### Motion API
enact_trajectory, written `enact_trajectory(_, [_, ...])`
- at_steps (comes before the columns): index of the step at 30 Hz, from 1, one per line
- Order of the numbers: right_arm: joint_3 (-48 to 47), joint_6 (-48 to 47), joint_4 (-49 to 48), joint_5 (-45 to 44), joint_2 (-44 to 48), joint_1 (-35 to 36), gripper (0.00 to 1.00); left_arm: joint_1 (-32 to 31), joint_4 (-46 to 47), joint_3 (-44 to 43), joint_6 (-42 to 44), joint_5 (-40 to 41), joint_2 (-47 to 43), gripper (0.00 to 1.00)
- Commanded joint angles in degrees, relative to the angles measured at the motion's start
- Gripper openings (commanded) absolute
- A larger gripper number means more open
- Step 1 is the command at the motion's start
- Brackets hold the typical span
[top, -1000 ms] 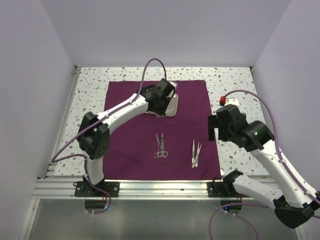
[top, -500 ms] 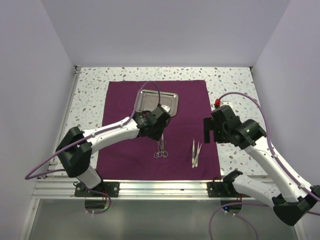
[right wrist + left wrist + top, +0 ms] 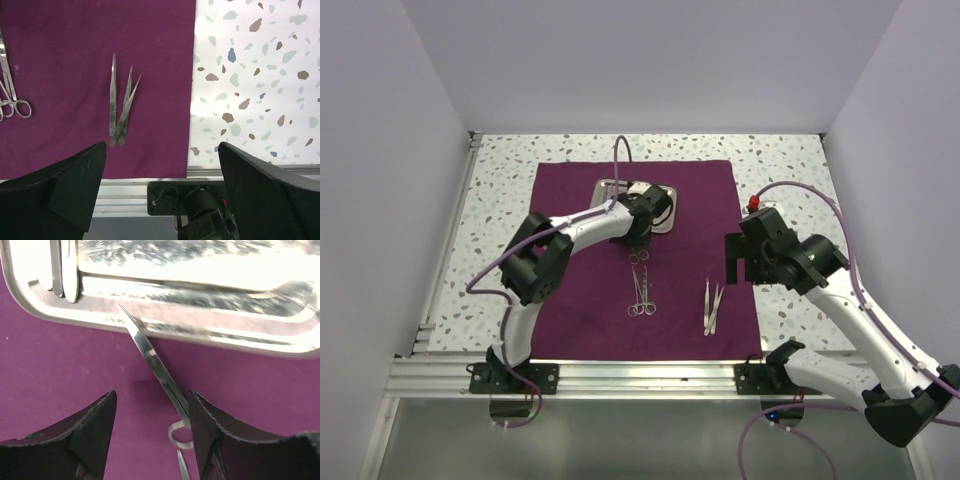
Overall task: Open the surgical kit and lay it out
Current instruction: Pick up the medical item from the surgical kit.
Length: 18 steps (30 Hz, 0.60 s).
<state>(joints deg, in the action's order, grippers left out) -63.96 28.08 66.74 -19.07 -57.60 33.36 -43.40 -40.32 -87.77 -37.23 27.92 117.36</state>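
The dark purple cloth [image 3: 585,300] lies spread flat on the table. The steel tray [image 3: 665,190] sits at its far middle, with slim instruments [image 3: 62,270] still inside it. My left gripper [image 3: 639,226] hovers at the tray's near rim [image 3: 210,332], open. One pair of scissors [image 3: 152,360] lies loose on the cloth between its fingers [image 3: 95,430], tip on the rim, hard against the right finger. A second pair of scissors [image 3: 642,294] and the tweezers [image 3: 712,306] lie nearer me. My right gripper [image 3: 732,258] hangs wide open above the cloth's right edge, near the tweezers [image 3: 120,107].
Speckled white table [image 3: 260,80] surrounds the cloth. An aluminium rail [image 3: 130,192] and the right arm's base mount [image 3: 200,205] run along the near edge. White walls close in the back and both sides.
My left gripper has gone from shut to open and let go of a pair of scissors just below the tray. The right arm has shifted slightly left.
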Motion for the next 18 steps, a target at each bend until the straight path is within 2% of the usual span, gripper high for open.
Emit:
enact_trajectory(1, [-2.7, 0.7, 2.2, -3.2, 1.4, 0.1, 0.98, 1.6, -2.6, -4.5, -3.4, 2.7, 3.1, 0.62])
enact_trajectory(6, [-3.4, 0.8, 3.2, -4.9, 1.4, 0.1, 0.98, 2.4, 1.0, -5.7, -1.4, -0.9, 6.4, 0.57])
enact_trajectory(10, [-3.9, 0.8, 3.5, -6.1, 0.6, 0.1, 0.98, 2.8, 1.6, -7.4, -0.7, -3.4, 8.6, 0.39])
enact_trajectory(18, [-3.9, 0.8, 2.2, -6.5, -1.0, 0.1, 0.98, 3.8, 5.0, -0.7, -2.3, -8.5, 6.4, 0.18])
